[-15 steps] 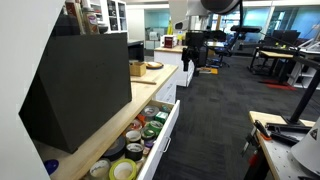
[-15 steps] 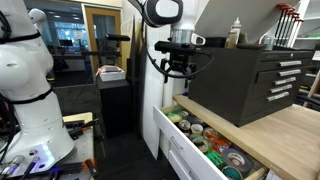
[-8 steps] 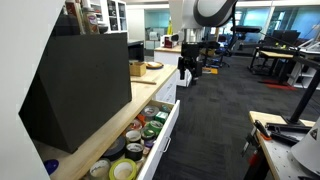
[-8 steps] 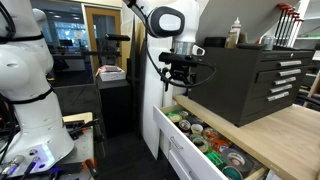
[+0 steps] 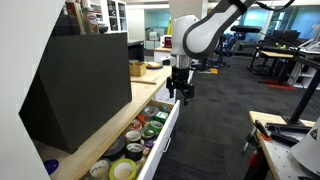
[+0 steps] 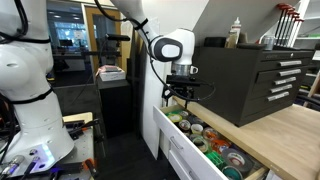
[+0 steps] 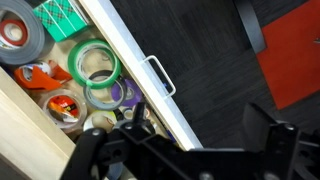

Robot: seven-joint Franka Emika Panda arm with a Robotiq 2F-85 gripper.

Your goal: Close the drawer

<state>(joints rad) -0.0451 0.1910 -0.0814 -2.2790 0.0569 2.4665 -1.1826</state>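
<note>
Tape rolls [image 5: 138, 132] lie in the drawer [image 5: 166, 132], which juts from under the counter [image 5: 141, 88]. A cabinet [image 5: 85, 85] sits on the counter, and the gripper [image 5: 182, 96] hangs over the drawer's far end.

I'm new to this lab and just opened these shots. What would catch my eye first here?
The open white drawer, pulled out from under the wooden counter and crammed with colourful tape rolls, stands out first. Well above its far end hangs the gripper, jaws apart and holding nothing. On the counter sits a big black cabinet.
</note>
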